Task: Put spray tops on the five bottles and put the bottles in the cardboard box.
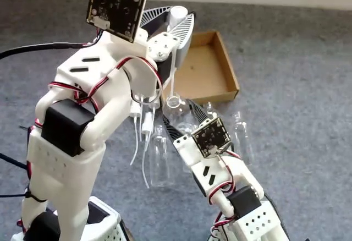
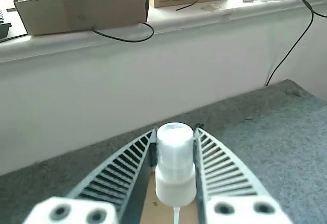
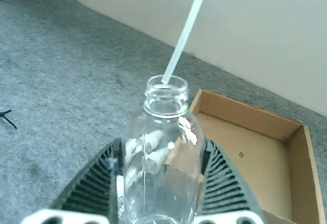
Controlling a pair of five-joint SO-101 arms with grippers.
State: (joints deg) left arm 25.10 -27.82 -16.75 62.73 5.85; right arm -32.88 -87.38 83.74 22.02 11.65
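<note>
**Bottle clamped, tube at its mouth**

The right gripper [image 3: 162,150] clasps a clear bottle [image 3: 162,173] upright between its ribbed fingers [image 3: 99,175]. A white dip tube [image 3: 185,29] slants down, its end at the bottle's open mouth. Beyond the fingertips, off to one side, an open cardboard box [image 3: 299,155] lies on grey carpet [image 3: 61,81].

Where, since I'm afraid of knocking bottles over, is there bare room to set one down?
The cardboard box floor is bare, and so is the carpet to its right in the high view. It is crowded around the right gripper, in front of the box, where loose bottles and spray tops sit close together.
</note>
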